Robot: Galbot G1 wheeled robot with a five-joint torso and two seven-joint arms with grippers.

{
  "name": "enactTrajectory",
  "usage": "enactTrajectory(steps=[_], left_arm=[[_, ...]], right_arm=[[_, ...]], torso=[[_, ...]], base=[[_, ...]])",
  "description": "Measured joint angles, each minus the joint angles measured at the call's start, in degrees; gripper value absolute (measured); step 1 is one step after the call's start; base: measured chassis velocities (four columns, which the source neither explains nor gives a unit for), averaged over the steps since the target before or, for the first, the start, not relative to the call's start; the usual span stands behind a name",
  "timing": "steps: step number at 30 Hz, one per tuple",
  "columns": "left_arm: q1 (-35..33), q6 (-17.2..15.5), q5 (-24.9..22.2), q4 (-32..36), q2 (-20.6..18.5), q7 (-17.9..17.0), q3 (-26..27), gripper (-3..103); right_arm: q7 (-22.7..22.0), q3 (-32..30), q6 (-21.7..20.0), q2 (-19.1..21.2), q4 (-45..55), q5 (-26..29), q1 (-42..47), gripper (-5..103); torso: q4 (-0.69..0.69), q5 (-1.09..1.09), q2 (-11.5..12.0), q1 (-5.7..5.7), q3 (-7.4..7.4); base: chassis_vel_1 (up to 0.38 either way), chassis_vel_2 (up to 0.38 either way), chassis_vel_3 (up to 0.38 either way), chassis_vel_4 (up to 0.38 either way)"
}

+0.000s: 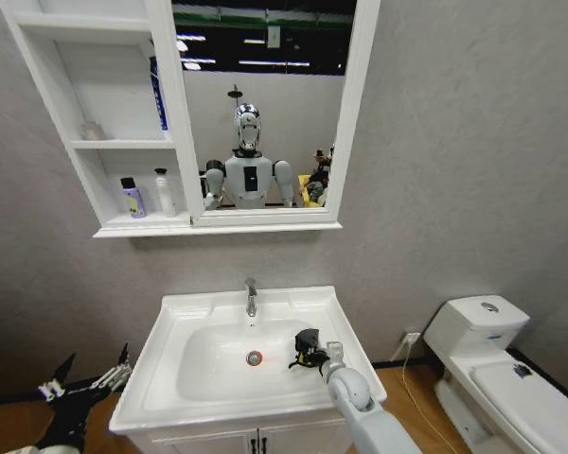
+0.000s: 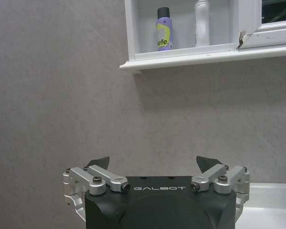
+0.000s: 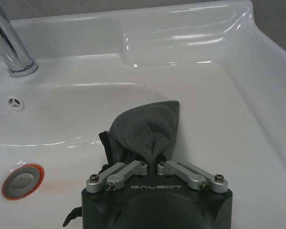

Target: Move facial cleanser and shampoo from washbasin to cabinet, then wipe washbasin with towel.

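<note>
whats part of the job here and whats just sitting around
Part of the job:
- towel, shut in the right gripper inside the washbasin
- purple bottle and white bottle, on the cabinet bottom shelf
- left gripper, open, low beside the basin

Just there:
- toilet
- blue item on the middle shelf
- tap

The towel (image 3: pixel 145 130) is held inside the washbasin (image 1: pixel 170 326), right of the drain (image 1: pixel 255 357). Two bottles (image 1: pixel 133 198) are stood in the cabinet (image 1: pixel 109 144) above, to the left.
</note>
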State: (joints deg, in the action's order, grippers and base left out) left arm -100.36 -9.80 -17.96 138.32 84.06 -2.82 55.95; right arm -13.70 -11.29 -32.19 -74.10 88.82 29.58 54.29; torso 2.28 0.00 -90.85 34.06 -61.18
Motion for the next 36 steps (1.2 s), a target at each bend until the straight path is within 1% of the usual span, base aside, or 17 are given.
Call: enactTrajectory(steps=[2,5,7,11,13,19,21,22,24,31,36], left_arm=[[0.0,0.0,0.0,0.0,0.0,0.0,0.0,100],[0.0,0.0,0.0,0.0,0.0,0.0,0.0,100],[0.0,0.0,0.0,0.0,0.0,0.0,0.0,100],[0.0,0.0,0.0,0.0,0.0,0.0,0.0,100],[0.0,0.0,0.0,0.0,0.0,0.0,0.0,100],[0.0,0.0,0.0,0.0,0.0,0.0,0.0,100],[0.0,0.0,0.0,0.0,0.0,0.0,0.0,100],[0.0,0.0,0.0,0.0,0.0,0.0,0.0,100],[0.0,0.0,0.0,0.0,0.0,0.0,0.0,100],[0.0,0.0,0.0,0.0,0.0,0.0,0.0,100],[0.0,0.0,0.0,0.0,0.0,0.0,0.0,100]], right_arm=[[2.3,0.4,0.7,-0.8,-2.1,-0.2,-0.6,4],[2.7,0.7,0.8,-1.1,-2.6,-0.4,-0.8,4],[3.5,2.1,1.7,-2.6,-4.6,-1.3,-1.6,4],[4.0,3.2,2.3,-4.0,-6.8,-2.1,-2.6,4],[4.5,4.0,2.7,-5.6,-9.6,-2.8,-4.2,4],[5.9,4.7,3.1,-7.6,-13.4,-4.0,-6.2,4],[7.5,4.9,4.0,-9.3,-16.4,-5.5,-7.6,4],[7.5,4.9,4.0,-9.3,-16.4,-5.5,-7.6,4],[8.7,5.2,4.3,-10.8,-18.2,-5.8,-8.4,4],[10.8,5.6,5.3,-13.3,-22.1,-6.5,-9.8,4],[12.2,5.8,6.7,-16.3,-26.3,-7.9,-12.1,4]], torso=[[0.01,0.0,0.0,0.01,-0.01],[0.01,0.0,0.0,0.01,-0.01],[0.01,0.0,0.0,0.01,-0.01],[0.01,0.0,0.0,0.01,-0.01],[0.0,0.0,0.0,0.01,-0.01],[0.01,-0.01,0.0,0.01,-0.01],[0.01,-0.01,0.0,0.01,-0.01],[0.01,-0.01,0.0,0.01,-0.01],[0.01,0.0,0.0,0.01,-0.01],[0.01,-0.01,0.0,0.01,-0.01],[0.0,-0.01,0.0,0.01,-0.01]], base=[[0.0,0.0,0.0,0.0],[0.0,0.0,0.0,0.0],[0.0,0.0,0.0,0.0],[0.0,0.0,0.0,0.0],[0.0,0.0,0.0,0.0],[0.0,0.0,0.0,0.0],[0.0,0.0,0.0,0.0],[0.0,0.0,0.0,0.0],[0.0,0.0,0.0,0.0],[0.0,0.0,0.0,0.0],[0.0,0.0,0.0,0.0]])
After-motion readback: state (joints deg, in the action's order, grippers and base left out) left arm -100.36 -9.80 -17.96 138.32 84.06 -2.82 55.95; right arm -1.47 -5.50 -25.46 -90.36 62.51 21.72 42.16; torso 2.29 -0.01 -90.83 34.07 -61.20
